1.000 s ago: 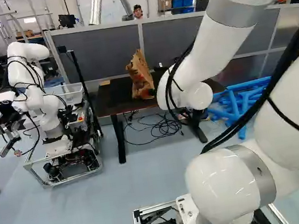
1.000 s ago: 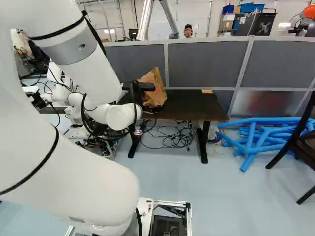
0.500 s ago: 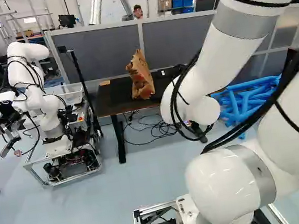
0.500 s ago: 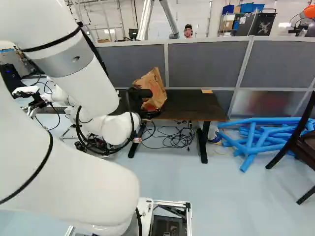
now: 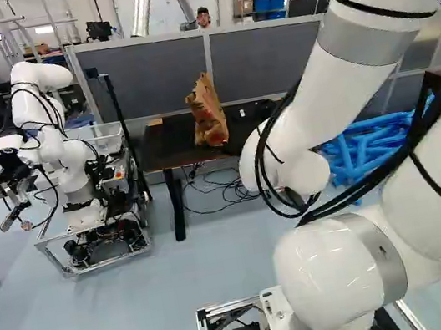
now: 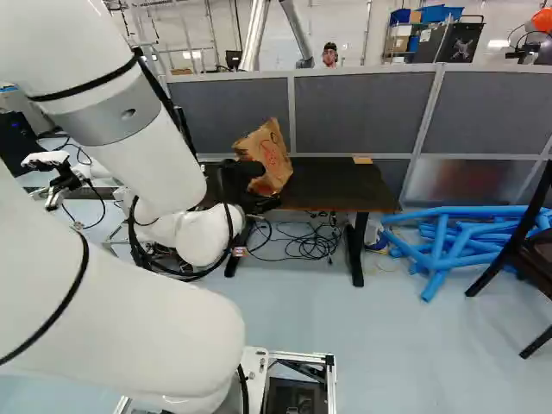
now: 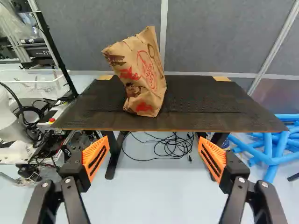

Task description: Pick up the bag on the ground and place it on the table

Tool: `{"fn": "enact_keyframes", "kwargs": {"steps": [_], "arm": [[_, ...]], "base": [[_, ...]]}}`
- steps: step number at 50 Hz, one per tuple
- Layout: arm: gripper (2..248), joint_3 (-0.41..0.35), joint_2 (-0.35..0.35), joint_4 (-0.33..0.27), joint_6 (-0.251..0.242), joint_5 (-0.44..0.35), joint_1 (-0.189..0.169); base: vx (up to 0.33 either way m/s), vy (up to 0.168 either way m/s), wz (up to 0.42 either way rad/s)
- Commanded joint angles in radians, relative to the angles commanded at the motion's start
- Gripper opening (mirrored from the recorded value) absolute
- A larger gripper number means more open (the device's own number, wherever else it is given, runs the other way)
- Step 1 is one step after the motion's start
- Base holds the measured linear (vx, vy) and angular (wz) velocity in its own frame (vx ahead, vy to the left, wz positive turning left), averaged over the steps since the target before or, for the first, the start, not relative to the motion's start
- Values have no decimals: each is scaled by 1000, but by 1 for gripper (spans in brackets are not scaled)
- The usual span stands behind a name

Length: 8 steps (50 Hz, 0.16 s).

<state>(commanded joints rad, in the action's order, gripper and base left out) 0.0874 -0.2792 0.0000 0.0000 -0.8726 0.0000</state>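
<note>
Placing the bag [image 7: 142, 77] on the table [image 7: 205, 100] appears complete. The bag stands on the tabletop ahead of the gripper [image 7: 154, 157] and well apart from it, offset from the gripper's centreline towards the side where the white basket [image 7: 32, 86] sits. Its base rests inboard of the table's near edge; its upper part leans slightly, with the partition [image 7: 210, 37] behind it.

End effector state: open. The two fingers stand wide apart, the orange pads [image 7: 96, 158] face each other, and nothing is held between them. Neither finger touches the bag or the table. Beyond the fingers, black cables [image 7: 173, 151] lie on the floor below the tabletop.

Progress assessment: pickup and placement can be taken as done, since the bag supports itself on the table. No further grip is judged necessary. Remaining work: keep the gripper clear of the bag and the table edge, and park it. Caution: contact with the tall, soft bag could tip it.
</note>
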Motion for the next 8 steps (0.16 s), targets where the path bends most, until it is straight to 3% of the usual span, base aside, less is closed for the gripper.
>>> {"fn": "enact_keyframes", "kwargs": {"steps": [8], "arm": [[247,0,0,0,0,0,0]], "base": [[0,0,0]]}}
